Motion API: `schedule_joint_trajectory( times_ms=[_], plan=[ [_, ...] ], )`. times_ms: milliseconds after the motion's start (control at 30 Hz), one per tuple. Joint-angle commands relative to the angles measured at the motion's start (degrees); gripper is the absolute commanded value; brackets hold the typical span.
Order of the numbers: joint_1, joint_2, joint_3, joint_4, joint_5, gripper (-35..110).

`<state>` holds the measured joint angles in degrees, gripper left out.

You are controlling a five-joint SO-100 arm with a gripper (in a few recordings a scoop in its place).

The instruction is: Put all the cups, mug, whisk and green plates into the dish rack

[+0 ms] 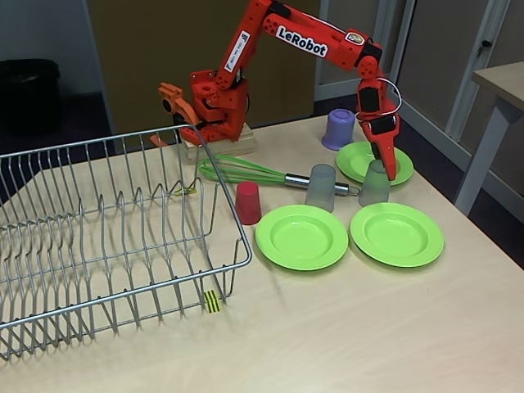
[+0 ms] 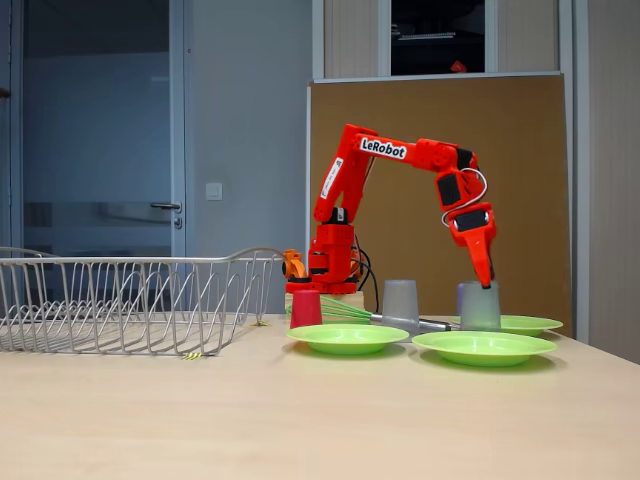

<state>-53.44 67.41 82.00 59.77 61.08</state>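
Gripper [image 1: 388, 168] points straight down onto the right-hand upturned grey cup [image 1: 374, 185], directly beneath it; jaws are part open.

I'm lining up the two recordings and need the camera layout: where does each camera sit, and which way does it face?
A fixed view: raised, in front of the table, looking down at the dish rack, three green plates and the whole red arm, its gripper at a grey cup.
Another fixed view: low, at table height, looking level across it toward the arm and gripper.
Both share the rack, plates, cups, whisk and arm.
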Motion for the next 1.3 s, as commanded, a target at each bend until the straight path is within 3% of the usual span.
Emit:
schedule_joint_trajectory(
  times_ms=[0,200,400,1267],
  plan=[
    [0.1,1.0,-0.3,-0.1,-0.3,31],
    [1.3,0.5,0.4,-1.1,-3.4,24],
    [1.9,0.3,0.3,-1.4,-5.4,31],
    [2.1,1.4,2.0,0.8,7.6,35]
  ],
)
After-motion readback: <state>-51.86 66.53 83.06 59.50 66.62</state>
